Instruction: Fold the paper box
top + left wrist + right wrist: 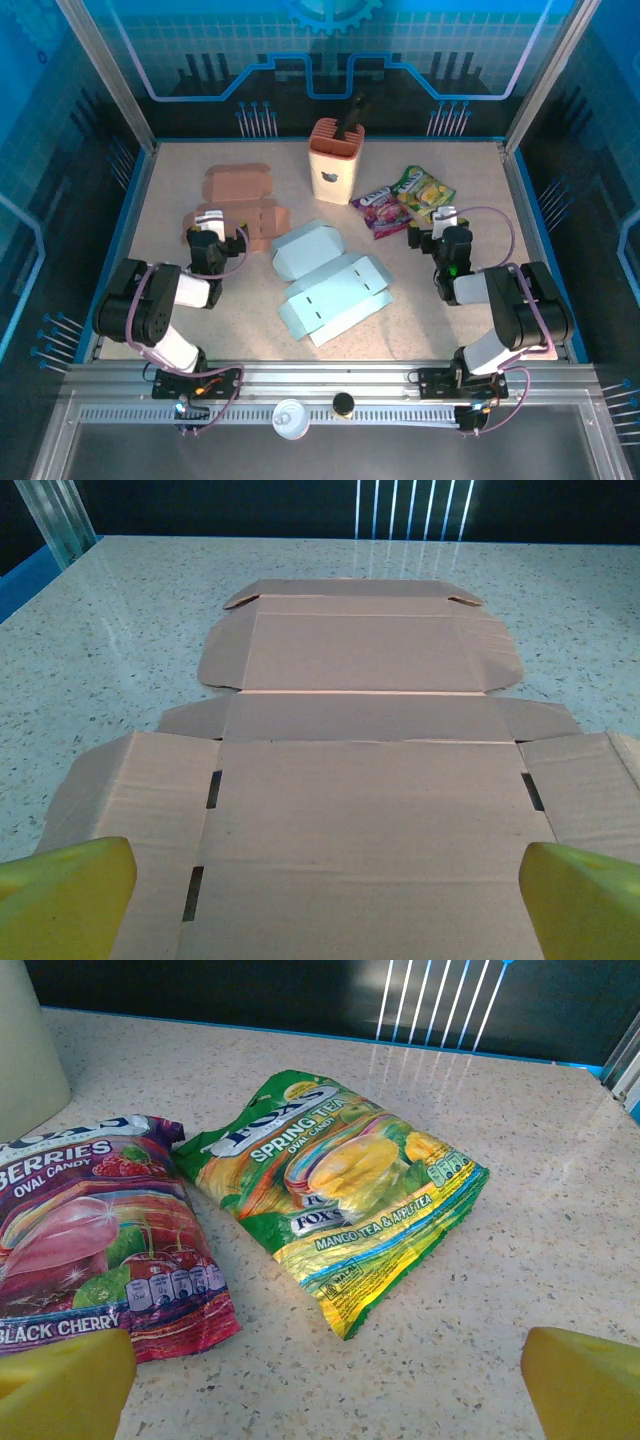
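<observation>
You can read print on two candy bags in the right wrist view. On the green bag [340, 1195] you'll find the brand "FOX'S" on a white banner, with "SPRING TEA" and "OVAL CANDY" under it. A smaller "FOX'S" sits lower on the pack, and "MANGO TEA & APPLE TEA" runs along the yellow band near its bottom edge. On the purple bag [90, 1250] you get "BERRIES" at the frame's left edge, "OVAL CANDY" beneath it, and "BLACK CHERRY" near the bottom. From the top camera, the lettering on both bags is too small for you to read.
</observation>
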Available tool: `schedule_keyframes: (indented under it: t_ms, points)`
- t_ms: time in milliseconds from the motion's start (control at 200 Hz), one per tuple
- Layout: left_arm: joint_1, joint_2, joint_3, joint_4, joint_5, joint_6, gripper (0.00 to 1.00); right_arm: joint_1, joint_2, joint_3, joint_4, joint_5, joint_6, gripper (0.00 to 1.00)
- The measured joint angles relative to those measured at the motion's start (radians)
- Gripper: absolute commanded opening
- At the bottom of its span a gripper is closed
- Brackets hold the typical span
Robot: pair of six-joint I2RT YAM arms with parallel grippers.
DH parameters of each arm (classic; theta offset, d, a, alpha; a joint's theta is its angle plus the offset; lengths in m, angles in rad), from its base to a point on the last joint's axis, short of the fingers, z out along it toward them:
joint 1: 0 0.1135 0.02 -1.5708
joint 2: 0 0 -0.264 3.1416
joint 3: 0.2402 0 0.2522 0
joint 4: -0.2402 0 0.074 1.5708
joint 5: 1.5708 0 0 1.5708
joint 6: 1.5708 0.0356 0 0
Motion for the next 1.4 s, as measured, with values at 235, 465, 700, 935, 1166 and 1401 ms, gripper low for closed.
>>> schedule_keyframes:
  t_ms: [235, 465, 700, 935, 1166, 1401]
  points:
    - [0.000, 0.000, 0.000, 0.000, 0.000, 0.000, 0.99, 0.000, 0.000, 0.000, 0.000, 0.000, 0.000, 1.00]
    - [0.000, 0.000, 0.000, -0.001, 0.000, 0.000, 0.99, 0.000, 0.000, 0.000, 0.000, 0.000, 0.000, 1.00]
    - [0.000, 0.000, 0.000, -0.001, 0.000, 0.000, 0.99, 0.000, 0.000, 0.000, 0.000, 0.000, 0.000, 1.00]
    - [0.000, 0.000, 0.000, -0.001, -0.001, 0.000, 0.99, 0.000, 0.000, 0.000, 0.000, 0.000, 0.000, 1.00]
    - [-0.053, -0.062, -0.046, 0.043, -0.072, 0.027, 0.99, 0.122, -0.089, -0.095, 0.083, 0.142, -0.063, 1.00]
    - [-0.220, -0.340, -0.005, -0.066, -0.209, 0.091, 0.99, 0.355, -0.380, 0.034, -0.014, 0.369, -0.257, 1.00]
